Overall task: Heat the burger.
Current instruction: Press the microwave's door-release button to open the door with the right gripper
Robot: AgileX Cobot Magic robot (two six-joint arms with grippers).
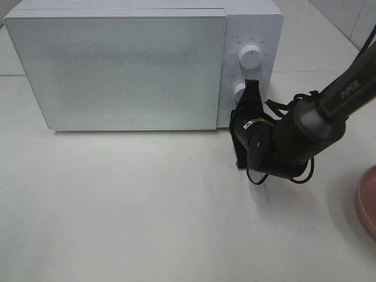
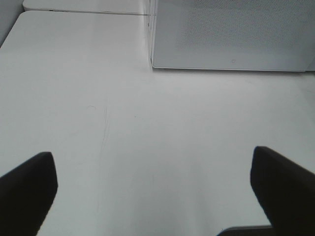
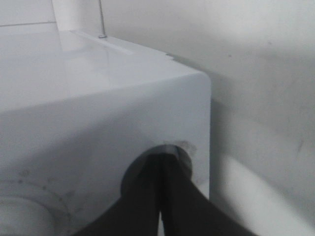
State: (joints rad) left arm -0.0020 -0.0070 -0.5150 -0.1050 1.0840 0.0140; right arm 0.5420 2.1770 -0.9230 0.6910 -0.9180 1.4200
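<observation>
Presently we list: right claw (image 1: 252, 88), clenched, tips against the shut microwave's (image 1: 117, 64) lower dial (image 1: 239, 91); left claw (image 2: 157, 182), released, over the counter (image 2: 147, 123); pink plate (image 1: 367, 202), at the exterior view's right edge; burger, whereabouts we cannot tell.

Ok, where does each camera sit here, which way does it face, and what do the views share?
Exterior high: above, looking down at the microwave, table and right arm, right end effector at the lower knob.
Left wrist: low over the table, facing the microwave's door; open left end effector frames the view.
Right wrist: close to the control panel; shut fingers at the knob.
Shared: all three show the microwave.
</observation>
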